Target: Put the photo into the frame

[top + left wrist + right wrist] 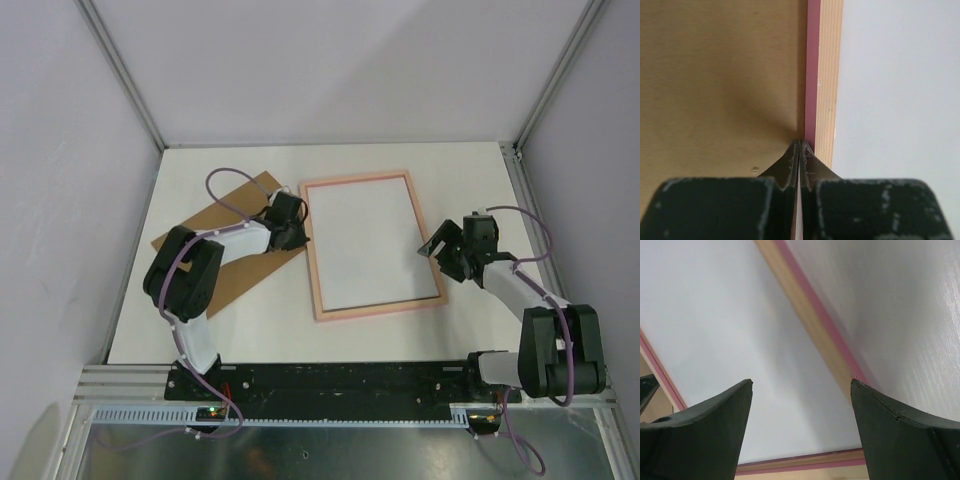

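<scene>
The frame (355, 180), with pale wood rails and pink edges, lies flat in the middle of the table. A plain white sheet (365, 240) fills its opening. The photo's sunflower face is out of view, and I cannot tell if this sheet is its back. My left gripper (300, 238) is shut, fingertips pressed together (800, 142) at the outer edge of the frame's left rail (825, 75), and I see nothing held. My right gripper (437, 258) stands open (801, 382) low over the frame's right rail (810, 325), nothing between its fingers.
A brown backing board (235, 210) lies tilted on the table left of the frame, under the left arm; it fills the left half of the left wrist view (715, 75). Grey walls with metal posts (125, 75) enclose the table.
</scene>
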